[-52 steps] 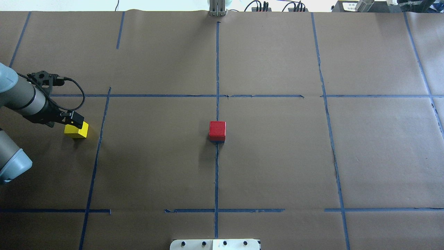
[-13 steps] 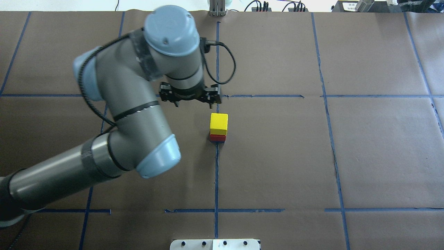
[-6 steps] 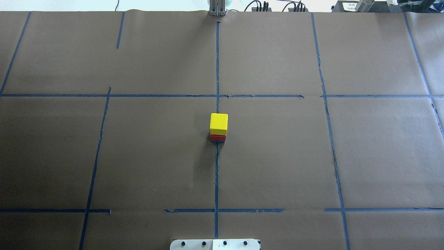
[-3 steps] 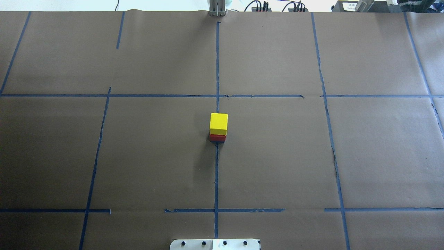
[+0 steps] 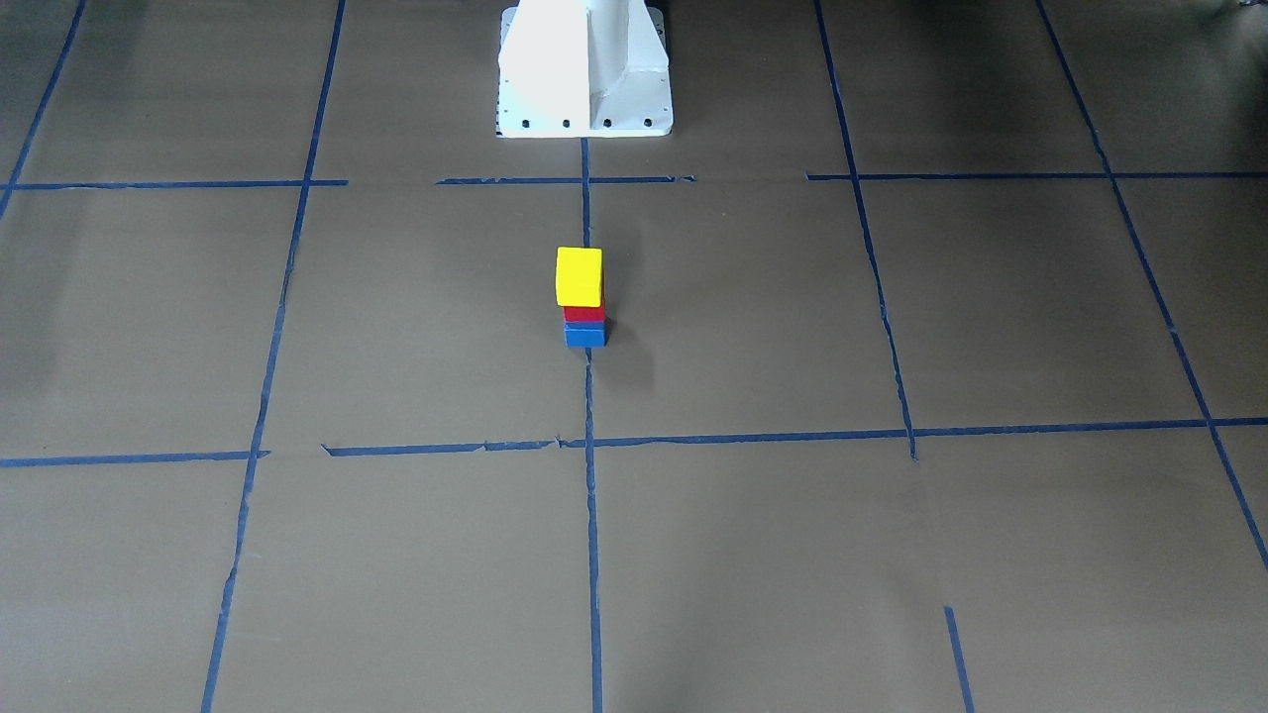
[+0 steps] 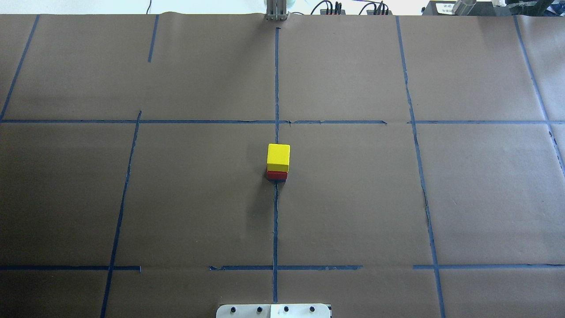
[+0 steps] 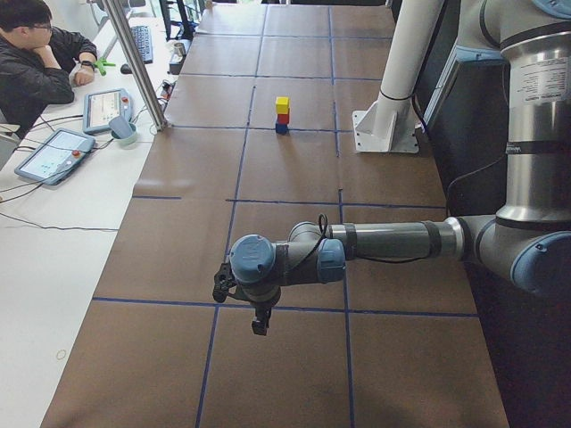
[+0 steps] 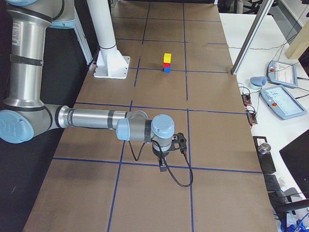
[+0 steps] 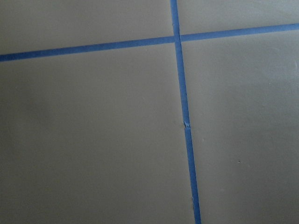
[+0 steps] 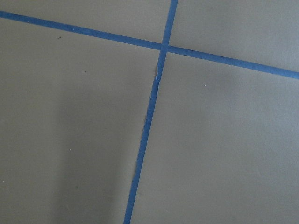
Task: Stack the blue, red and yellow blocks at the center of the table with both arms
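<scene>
front-facing view: the yellow block (image 5: pixel 579 276) is stacked on the red block (image 5: pixel 583 313), which rests on the blue block (image 5: pixel 584 336), near the white pedestal (image 5: pixel 584 69). stacking is judged complete; no further move is called for, and no obstruction is seen. left side view: the left gripper (image 7: pixel 258 325) is held well apart from the pedestal; its finger state cannot be told. right side view: likewise the right gripper (image 8: pixel 163 168).

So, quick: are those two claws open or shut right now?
Left claw: cannot be told; it shows only small, in a side view.
Right claw: cannot be told, for the same reason.
</scene>
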Controlling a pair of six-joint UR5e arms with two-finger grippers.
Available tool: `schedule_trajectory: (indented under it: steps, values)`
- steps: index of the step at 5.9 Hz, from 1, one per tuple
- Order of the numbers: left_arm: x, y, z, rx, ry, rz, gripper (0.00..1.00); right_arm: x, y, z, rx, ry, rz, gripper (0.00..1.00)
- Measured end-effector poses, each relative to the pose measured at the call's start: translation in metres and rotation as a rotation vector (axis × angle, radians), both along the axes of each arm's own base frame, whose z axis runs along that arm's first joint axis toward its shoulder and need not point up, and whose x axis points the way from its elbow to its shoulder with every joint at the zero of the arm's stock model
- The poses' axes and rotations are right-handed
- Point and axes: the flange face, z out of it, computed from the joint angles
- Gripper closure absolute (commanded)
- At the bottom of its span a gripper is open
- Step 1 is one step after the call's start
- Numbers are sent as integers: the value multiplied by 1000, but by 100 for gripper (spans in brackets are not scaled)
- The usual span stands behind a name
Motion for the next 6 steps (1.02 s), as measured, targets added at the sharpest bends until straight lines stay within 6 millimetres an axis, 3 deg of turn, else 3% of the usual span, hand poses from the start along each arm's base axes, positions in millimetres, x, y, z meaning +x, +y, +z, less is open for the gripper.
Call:
schedule_trajectory:
  steps: [6]
  values:
    - [-2,4,4,5,-52,8,0,0,0,0,1,-2,-1,0]
